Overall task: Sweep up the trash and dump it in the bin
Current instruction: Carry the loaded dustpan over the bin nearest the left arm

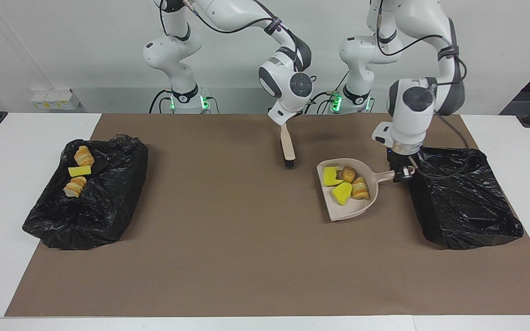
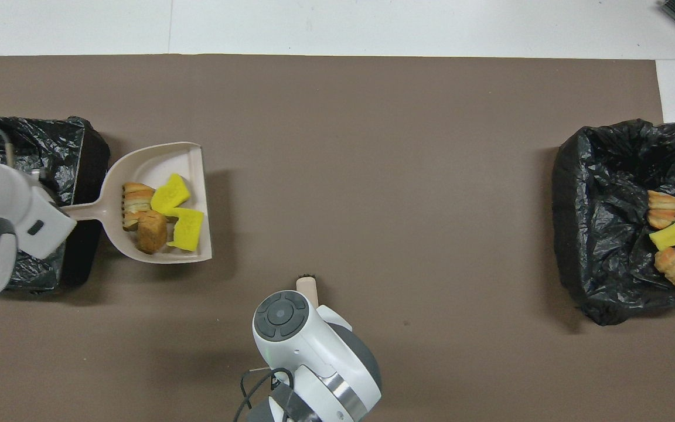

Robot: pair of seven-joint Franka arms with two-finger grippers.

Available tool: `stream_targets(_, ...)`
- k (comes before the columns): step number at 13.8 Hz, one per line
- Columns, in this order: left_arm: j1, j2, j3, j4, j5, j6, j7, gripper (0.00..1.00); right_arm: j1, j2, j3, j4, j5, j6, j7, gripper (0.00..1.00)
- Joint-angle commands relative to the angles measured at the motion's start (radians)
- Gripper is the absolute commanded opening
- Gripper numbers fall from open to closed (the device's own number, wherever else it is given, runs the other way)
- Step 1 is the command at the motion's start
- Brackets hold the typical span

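My left gripper [image 1: 400, 172] is shut on the handle of the beige dustpan [image 1: 348, 209], which lies level beside the black-lined bin [image 1: 465, 197] at the left arm's end. In the pan lie two yellow sponge pieces [image 1: 342, 193] and two bread pieces [image 1: 360, 187]; the overhead view shows the pan [image 2: 156, 158], sponges [image 2: 188, 228] and bread [image 2: 151, 231]. My right gripper [image 1: 283, 124] is shut on the handle of the beige brush [image 1: 287, 149], which hangs bristles down at the mat's middle, nearer the robots than the pan.
A second black-lined bin [image 1: 99, 202] at the right arm's end holds two pastry pieces [image 1: 83, 156] and a yellow sponge piece [image 1: 79, 171]. A brown mat [image 1: 228, 239] covers the table.
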Motion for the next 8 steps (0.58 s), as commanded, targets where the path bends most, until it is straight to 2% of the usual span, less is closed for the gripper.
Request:
stream_targets(1, 0.122, -0.009, -0.009, 0.087, 0.006, -0.048, 0.035, 0.00, -0.015, -0.007, 0.004, 0.016, -0.016, -0.008, 0.000, 1.00)
stream_targets(3, 0.233, -0.009, -0.007, 0.142, 0.006, -0.080, 0.049, 0.00, -0.044, -0.005, 0.001, 0.064, -0.020, -0.049, -0.002, 1.00)
stream_targets(5, 0.354, 0.000, -0.006, 0.205, -0.003, -0.097, 0.166, 0.00, -0.078, -0.005, 0.001, 0.130, -0.048, -0.112, -0.002, 1.00)
stream_targets(8, 0.456, 0.020, 0.002, 0.252, -0.001, -0.064, 0.237, 0.00, -0.135, -0.024, -0.005, 0.193, -0.097, -0.137, -0.026, 1.00)
